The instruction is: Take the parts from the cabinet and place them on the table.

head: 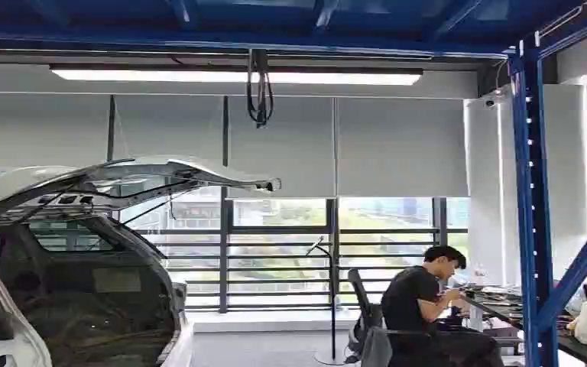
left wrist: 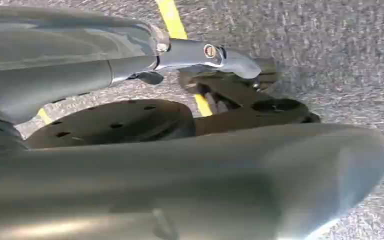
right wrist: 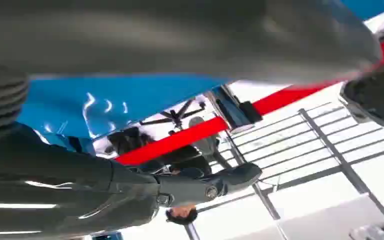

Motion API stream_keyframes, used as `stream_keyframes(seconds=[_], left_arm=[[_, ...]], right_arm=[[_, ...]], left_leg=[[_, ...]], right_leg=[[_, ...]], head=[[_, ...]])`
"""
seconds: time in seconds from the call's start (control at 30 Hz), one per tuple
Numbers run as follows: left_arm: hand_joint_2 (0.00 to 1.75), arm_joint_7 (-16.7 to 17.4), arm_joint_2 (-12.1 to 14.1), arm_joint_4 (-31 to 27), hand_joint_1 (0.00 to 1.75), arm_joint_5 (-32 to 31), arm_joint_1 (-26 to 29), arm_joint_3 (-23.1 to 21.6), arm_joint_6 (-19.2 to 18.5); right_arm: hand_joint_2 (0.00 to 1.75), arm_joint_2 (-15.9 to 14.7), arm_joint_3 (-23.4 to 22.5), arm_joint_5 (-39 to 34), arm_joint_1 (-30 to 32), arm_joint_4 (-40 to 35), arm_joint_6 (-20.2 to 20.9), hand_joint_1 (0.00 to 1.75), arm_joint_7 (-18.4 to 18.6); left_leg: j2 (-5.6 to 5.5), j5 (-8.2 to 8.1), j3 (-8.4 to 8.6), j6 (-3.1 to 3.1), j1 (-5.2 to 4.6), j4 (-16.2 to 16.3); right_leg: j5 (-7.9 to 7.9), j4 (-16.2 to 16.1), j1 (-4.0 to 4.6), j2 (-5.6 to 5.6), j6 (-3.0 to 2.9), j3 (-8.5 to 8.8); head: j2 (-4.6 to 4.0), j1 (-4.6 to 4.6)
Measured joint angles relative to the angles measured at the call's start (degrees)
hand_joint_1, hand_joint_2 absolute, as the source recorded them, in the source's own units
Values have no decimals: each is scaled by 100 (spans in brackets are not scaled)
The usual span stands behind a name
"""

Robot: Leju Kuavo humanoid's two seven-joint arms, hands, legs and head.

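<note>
From my remote seat: one white car (head: 69, 260) with its hatch raised, one blue steel frame post (head: 531, 214), one seated person in black (head: 420, 302); no cabinet or parts before the head camera. Left hand (left wrist: 190, 165) over grey floor and right hand (right wrist: 180, 35) both hold nothing, fingers apart. My worry: walking with the target unsighted risks clipping post or person.
</note>
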Motion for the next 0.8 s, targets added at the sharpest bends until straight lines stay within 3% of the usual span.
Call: stream_keyframes(seconds=[0.03, 0.07, 0.1, 0.13, 0.17, 0.2, 0.23, 0.33, 0.5, 0.57, 0.6, 0.8], left_arm=[[0, -2, 2, 0, 0, -2, -5, 2, 0], [0, -2, 2, 2, 0, -2, -2, 4, 0], [0, -4, 2, 2, 0, -7, -25, 6, -2], [0, -6, 2, 2, 0, -11, -31, 9, -2], [0, -7, 2, 2, 0, -13, -7, 13, -2], [0, -7, 4, 2, 0, -20, 1, 17, -2], [0, -9, 13, 2, 0, -22, 1, 24, -4], [0, -20, 11, 2, 0, -37, -6, 28, -22], [0, -37, 13, 2, 0, -37, -15, 37, -44], [0, -37, 13, 2, 0, -37, -16, 39, -52], [0, -39, 13, 2, 0, -37, -19, 42, -52], [0, -52, 13, 2, 0, -35, -23, 55, -59]], right_arm=[[175, -76, 41, -65, -31, 26, 71, 0, 11], [175, -152, 76, -102, -67, 52, 107, 0, 17], [175, -217, 113, -137, -93, 79, 152, 0, 22], [175, -301, 148, -159, -120, 100, 209, 0, 31], [175, -385, 205, -179, -134, 114, 256, 0, 26], [175, -486, 275, -207, -164, 140, 329, 0, 30], [175, -599, 339, -227, -200, 160, 380, 0, 37], [175, -879, 584, -354, -335, 234, 566, 0, 57], [175, -1303, 907, -610, -500, 282, 763, 0, 59], [175, -1438, 1005, -673, -565, 282, 835, 0, 72], [175, -1507, 1051, -699, -588, 282, 869, 0, 74], [175, -1790, 1384, -887, -851, 280, 1158, 0, 83]], left_leg=[[0, 341, 138, -18, 19, -454], [-7, 418, 189, -26, 21, -664], [7, 236, 169, 25, -17, -799], [4, 390, 165, 85, -23, -744], [0, 400, 172, 108, -17, -764], [-1, 419, 175, 102, -19, -771], [-6, 422, 177, 108, -26, -771], [-12, 419, 181, 153, -40, -770], [-12, 406, 177, 187, -58, -764], [-11, 401, 173, 195, -68, -760], [-11, 401, 171, 196, -72, -759], [-10, 397, 174, 200, -66, -767]], right_leg=[[-25, 0, -14, 1, 36, 47], [-41, 5, -11, 5, 67, 83], [-40, 25, -2, 6, 106, 49], [-51, 25, 6, 7, 156, 40], [-73, 13, 6, 5, 181, 55], [-88, 13, 7, -4, 58, 65], [-66, 13, 9, -4, 11, 69], [-43, -45, 5, -5, 30, 105], [-21, -87, -5, -5, 100, 118], [-23, -101, -20, -3, 211, 121], [-31, -101, -26, -3, 238, 121], [-39, -95, -21, -2, 253, 109]], head=[[0, 0], [0, 0], [0, -2], [0, 2], [0, 0], [0, 0], [2, 0], [0, -2], [0, -2], [0, -2], [0, -2], [0, 0]])
